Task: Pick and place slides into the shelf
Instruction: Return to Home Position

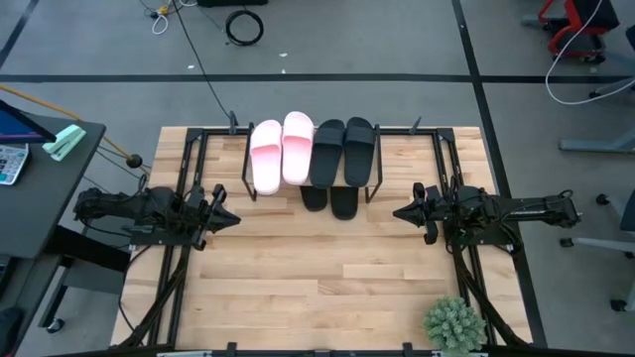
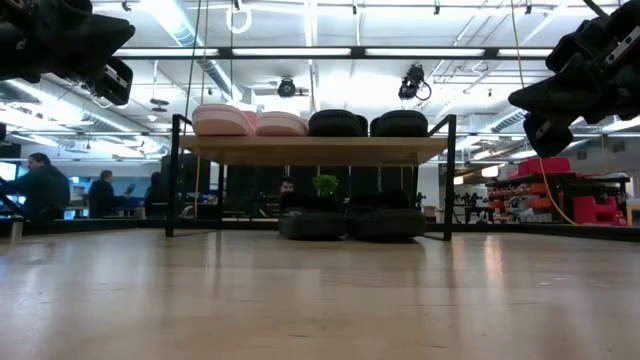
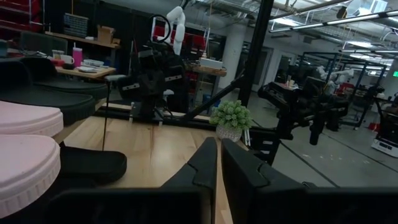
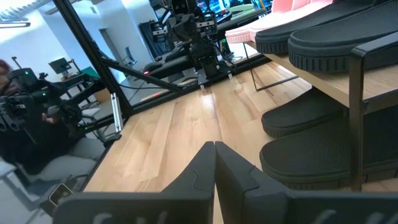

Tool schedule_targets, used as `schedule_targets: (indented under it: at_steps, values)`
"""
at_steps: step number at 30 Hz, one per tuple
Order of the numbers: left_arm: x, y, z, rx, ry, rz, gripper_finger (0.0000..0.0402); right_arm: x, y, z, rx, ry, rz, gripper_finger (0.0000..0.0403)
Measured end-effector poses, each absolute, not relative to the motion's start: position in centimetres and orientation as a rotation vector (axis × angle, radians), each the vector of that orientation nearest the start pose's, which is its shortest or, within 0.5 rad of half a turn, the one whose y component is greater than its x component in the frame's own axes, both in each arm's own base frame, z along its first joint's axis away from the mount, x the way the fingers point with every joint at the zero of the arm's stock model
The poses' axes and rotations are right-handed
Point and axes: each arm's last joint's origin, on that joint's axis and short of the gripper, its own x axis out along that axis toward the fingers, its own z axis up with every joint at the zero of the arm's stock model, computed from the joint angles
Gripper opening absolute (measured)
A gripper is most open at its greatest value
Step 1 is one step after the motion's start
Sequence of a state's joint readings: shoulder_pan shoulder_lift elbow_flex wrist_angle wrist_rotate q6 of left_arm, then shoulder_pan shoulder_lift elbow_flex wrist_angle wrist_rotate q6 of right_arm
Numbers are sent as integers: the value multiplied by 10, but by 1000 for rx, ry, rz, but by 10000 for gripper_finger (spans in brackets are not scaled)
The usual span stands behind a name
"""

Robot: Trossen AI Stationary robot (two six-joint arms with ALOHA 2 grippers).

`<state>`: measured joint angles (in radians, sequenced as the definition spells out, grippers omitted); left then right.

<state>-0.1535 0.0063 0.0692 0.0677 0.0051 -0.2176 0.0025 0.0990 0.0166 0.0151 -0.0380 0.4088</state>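
Note:
The shelf stands at the table's far middle. On its plank lie two pale pink slides and two black slides, side by side. Two more black slides rest on the table under the plank, their ends sticking out toward the near side. My left gripper hovers left of the shelf, shut and empty, pointing right. My right gripper hovers right of the shelf, shut and empty, pointing left. Both are above the table in the low view.
A small potted green plant stands at the table's near right corner. A black metal frame runs round the table's edges. Bare wooden tabletop stretches between the arms and the near edge. People sit in the room behind.

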Motion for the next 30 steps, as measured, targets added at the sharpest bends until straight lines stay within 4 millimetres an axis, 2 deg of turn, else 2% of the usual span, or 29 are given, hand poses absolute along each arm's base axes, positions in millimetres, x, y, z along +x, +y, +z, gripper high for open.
schedule_targets:
  at_steps: [14,30]
  values:
    - [92,-14,193,-227,-113,-172,41,103,1,163,409,75,26,14]
    - [92,-14,193,-227,-113,-172,32,103,1,163,410,74,27,14]
